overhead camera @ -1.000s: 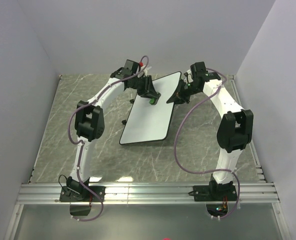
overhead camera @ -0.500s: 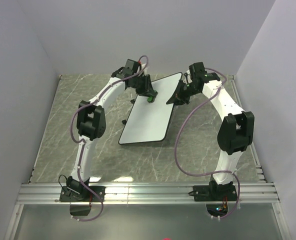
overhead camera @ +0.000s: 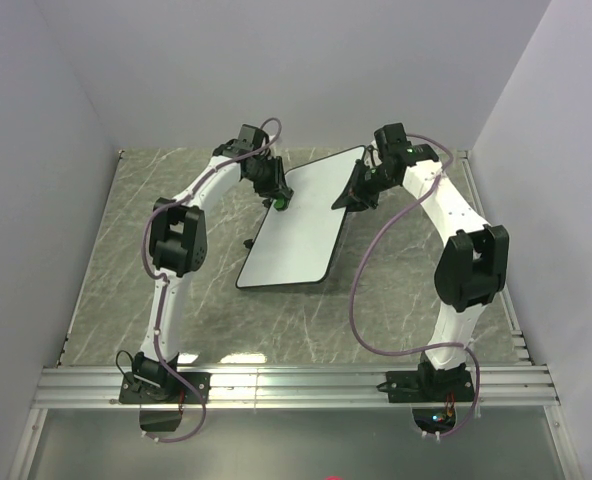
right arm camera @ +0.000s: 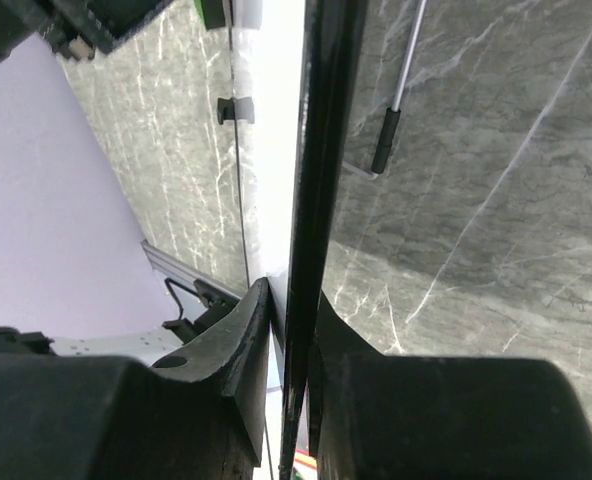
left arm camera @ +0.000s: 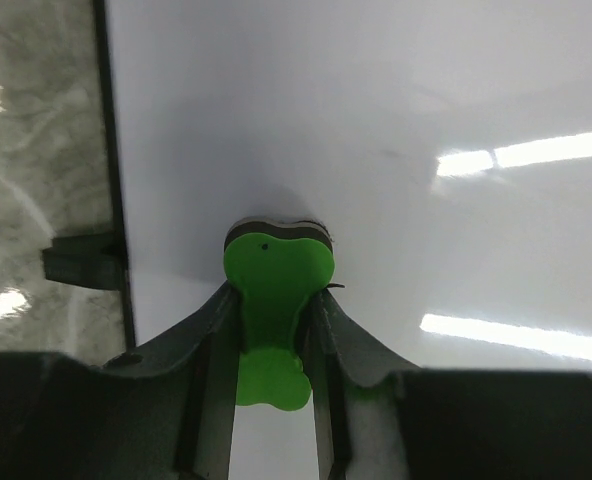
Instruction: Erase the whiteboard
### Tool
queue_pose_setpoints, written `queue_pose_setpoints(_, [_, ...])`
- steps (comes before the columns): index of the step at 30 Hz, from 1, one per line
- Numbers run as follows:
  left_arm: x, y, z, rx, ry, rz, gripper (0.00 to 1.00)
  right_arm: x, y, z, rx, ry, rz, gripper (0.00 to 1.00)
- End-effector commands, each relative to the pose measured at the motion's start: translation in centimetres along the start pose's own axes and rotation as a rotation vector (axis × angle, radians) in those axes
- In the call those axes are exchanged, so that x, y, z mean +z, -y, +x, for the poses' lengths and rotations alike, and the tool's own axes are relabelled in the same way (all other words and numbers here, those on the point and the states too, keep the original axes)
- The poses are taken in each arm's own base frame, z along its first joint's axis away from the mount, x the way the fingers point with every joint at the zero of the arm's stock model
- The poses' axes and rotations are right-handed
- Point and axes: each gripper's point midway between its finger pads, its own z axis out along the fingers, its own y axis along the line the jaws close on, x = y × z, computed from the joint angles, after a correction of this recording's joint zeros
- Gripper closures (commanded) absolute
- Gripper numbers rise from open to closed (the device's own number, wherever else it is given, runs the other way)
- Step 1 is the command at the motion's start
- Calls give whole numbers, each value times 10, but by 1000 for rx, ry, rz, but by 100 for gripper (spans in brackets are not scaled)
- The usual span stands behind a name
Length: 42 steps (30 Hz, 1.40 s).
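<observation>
The whiteboard (overhead camera: 296,228) lies slanted mid-table, and its face shows plain white in the top view. My left gripper (overhead camera: 273,196) is at the board's far left part, shut on a small green eraser (overhead camera: 277,203). In the left wrist view the eraser (left arm camera: 276,280) is pinched between both fingers (left arm camera: 211,330) and its dark pad presses on the whiteboard (left arm camera: 396,100), close to the black rim. My right gripper (overhead camera: 354,196) clamps the board's right edge. In the right wrist view that whiteboard rim (right arm camera: 323,150) runs edge-on between the jaws of the right gripper (right arm camera: 294,325).
The tabletop (overhead camera: 174,159) is grey marble, enclosed by walls at the back and both sides. An aluminium rail (overhead camera: 296,385) runs along the near edge. A small black clip (overhead camera: 248,243) sticks out at the board's left rim. A thin grey rod with a black end (right arm camera: 391,130) lies beside the board's edge.
My left gripper has slid the eraser leftward across the board's far part, toward the left rim. The right gripper stays on the right edge, and the board has shifted slightly.
</observation>
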Motion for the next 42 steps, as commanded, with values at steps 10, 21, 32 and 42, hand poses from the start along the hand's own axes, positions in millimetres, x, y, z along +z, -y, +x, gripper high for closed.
queue_pose_setpoints(10, [-20, 168, 99, 91, -259, 380, 100, 36, 37, 29, -213, -95, 217, 100])
queue_pose_setpoints(21, [17, 56, 98, -71, -227, 142, 100, 34, 39, 33, -216, -89, 217, 100])
queue_pose_setpoints(32, [12, 24, 56, -70, -165, 104, 100, 33, 43, 34, -221, -88, 224, 100])
queue_pose_setpoints(42, [-101, 45, -29, -185, 118, 336, 100, 36, 33, 24, -203, -78, 219, 100])
